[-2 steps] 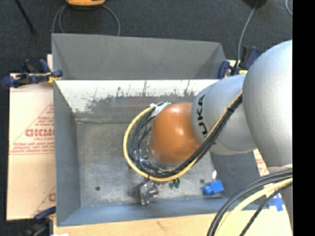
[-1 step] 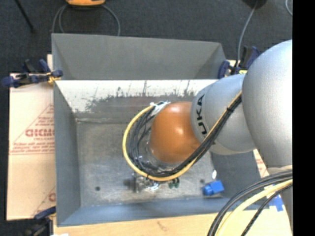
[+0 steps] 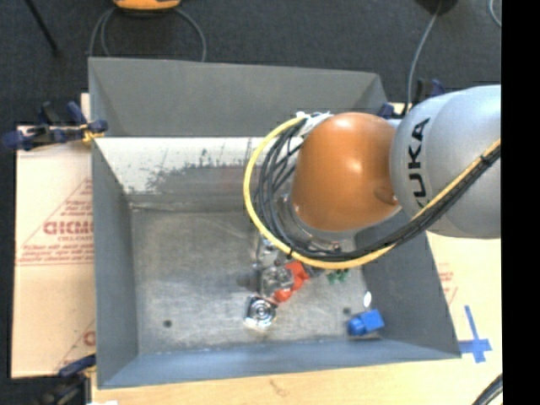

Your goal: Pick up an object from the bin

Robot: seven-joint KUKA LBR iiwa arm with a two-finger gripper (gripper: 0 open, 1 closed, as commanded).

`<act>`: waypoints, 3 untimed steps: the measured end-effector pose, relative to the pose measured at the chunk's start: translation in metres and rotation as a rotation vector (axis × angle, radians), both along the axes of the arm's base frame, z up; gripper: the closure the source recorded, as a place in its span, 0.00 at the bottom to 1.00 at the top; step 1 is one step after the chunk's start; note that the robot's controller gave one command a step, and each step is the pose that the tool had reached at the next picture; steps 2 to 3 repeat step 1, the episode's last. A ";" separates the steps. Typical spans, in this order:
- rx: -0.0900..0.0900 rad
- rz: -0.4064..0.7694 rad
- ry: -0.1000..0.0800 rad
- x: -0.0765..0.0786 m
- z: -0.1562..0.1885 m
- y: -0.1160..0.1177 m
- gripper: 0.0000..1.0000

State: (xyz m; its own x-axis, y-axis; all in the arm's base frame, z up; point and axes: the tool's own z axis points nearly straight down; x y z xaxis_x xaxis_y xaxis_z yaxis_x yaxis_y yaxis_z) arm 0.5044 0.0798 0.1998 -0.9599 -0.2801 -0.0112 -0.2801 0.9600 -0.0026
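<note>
The claw [image 3: 272, 275] hangs low in the grey bin [image 3: 111, 251], under the arm's orange cover [image 3: 342, 171], over the near middle of the floor. Whether it is clenched or released cannot be told. A small red-orange piece [image 3: 293, 279] lies right against its right side, and a silvery round thing [image 3: 260, 313] just nearer. A green bit [image 3: 337, 274] lies further right, and a blue block [image 3: 365, 323] near the right corner.

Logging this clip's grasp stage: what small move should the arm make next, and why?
Probably a short descent onto the red-orange piece: the pincer hangs low over the bin floor right beside it, a silvery round thing lies just nearer the front wall, and I cannot see anything held yet.
</note>
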 end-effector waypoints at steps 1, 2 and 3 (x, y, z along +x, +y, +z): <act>-0.002 0.204 0.004 -0.016 0.060 -0.011 1.00; -0.002 0.204 0.004 -0.016 0.060 -0.011 1.00; -0.002 0.204 0.004 -0.016 0.060 -0.011 1.00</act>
